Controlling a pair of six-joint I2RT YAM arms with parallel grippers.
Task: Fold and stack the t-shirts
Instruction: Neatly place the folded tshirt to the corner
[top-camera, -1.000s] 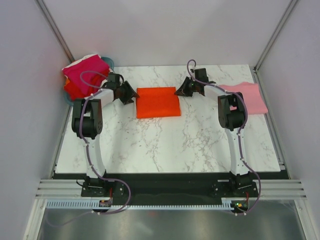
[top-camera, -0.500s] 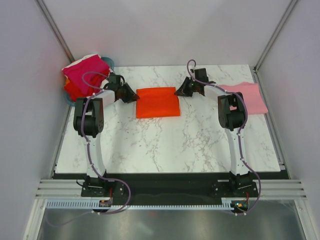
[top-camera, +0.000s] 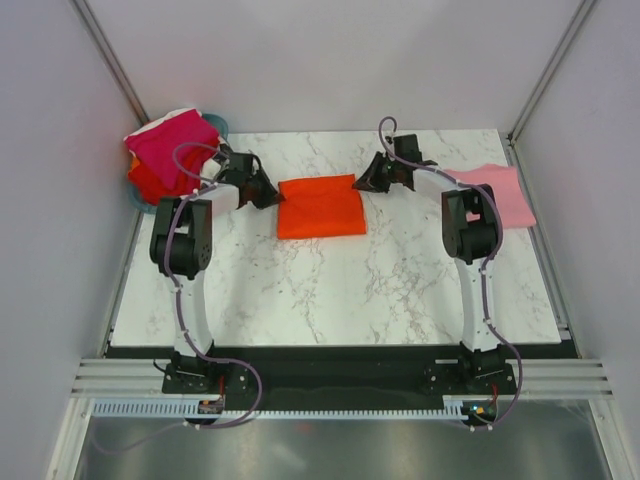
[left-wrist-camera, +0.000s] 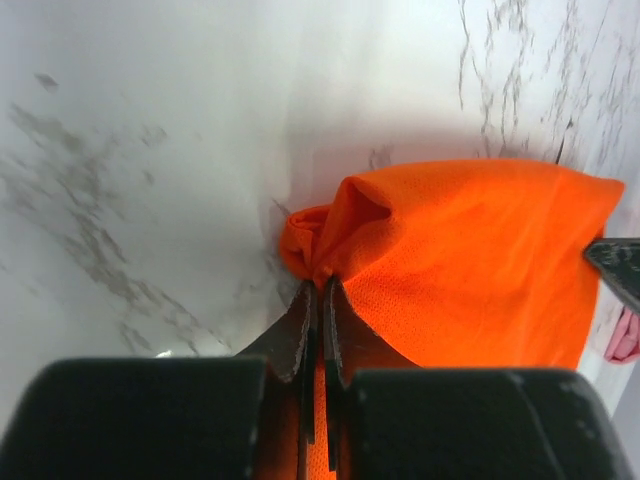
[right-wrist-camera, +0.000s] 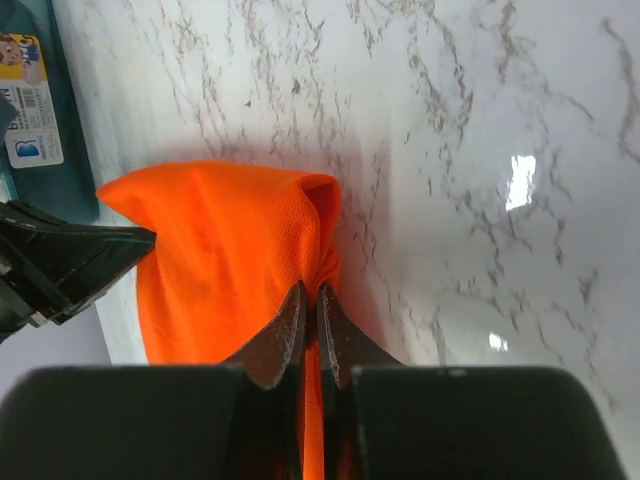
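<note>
A pile of magenta, red and white t-shirts (top-camera: 165, 155) is heaped over the teal basket (top-camera: 221, 124) at the far left corner of the marble worktop (top-camera: 330, 290). The left gripper (top-camera: 268, 193) is closed narrow, pinching the far left corner of the orange-red t-shirt (top-camera: 320, 206). This shirt lies folded near the middle of the far edge. The right gripper (top-camera: 367, 181) is likewise clamped on the shirt's far right corner, bunching the cloth. The light pink t-shirt (top-camera: 503, 195) lies flat at the right edge.
</note>
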